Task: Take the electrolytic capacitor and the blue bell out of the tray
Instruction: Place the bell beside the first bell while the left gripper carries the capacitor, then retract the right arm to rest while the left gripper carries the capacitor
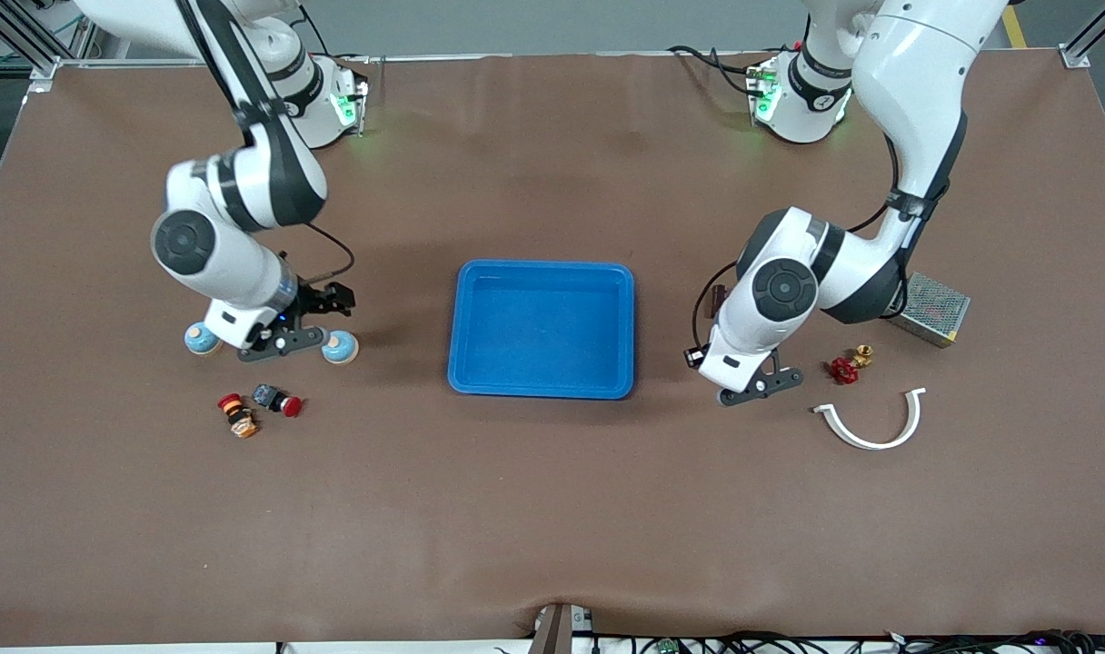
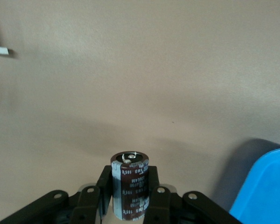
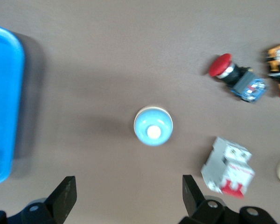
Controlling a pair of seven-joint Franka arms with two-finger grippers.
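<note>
A dark brown capacitor (image 2: pixel 129 191) with white print stands upright between the fingers of my left gripper (image 2: pixel 129 201), which is shut on it. That gripper (image 1: pixel 760 384) hangs low over the table between the blue tray (image 1: pixel 542 266) and a red valve handle; the hand hides the capacitor in the front view. A blue-domed bell (image 1: pixel 340 346) (image 3: pixel 153 126) sits on the table toward the right arm's end. My right gripper (image 1: pixel 284 341) (image 3: pixel 128 200) hovers beside it, open and holding nothing, the bell lying clear ahead of its fingertips.
A second blue bell (image 1: pixel 202 340), a white circuit breaker (image 3: pixel 226 165), a red push button (image 1: pixel 278 400) and an orange switch (image 1: pixel 237 415) lie round the right gripper. A red valve handle (image 1: pixel 844 370), brass fitting (image 1: pixel 864 354), white curved clip (image 1: pixel 875 422) and metal box (image 1: pixel 930 308) lie by the left arm.
</note>
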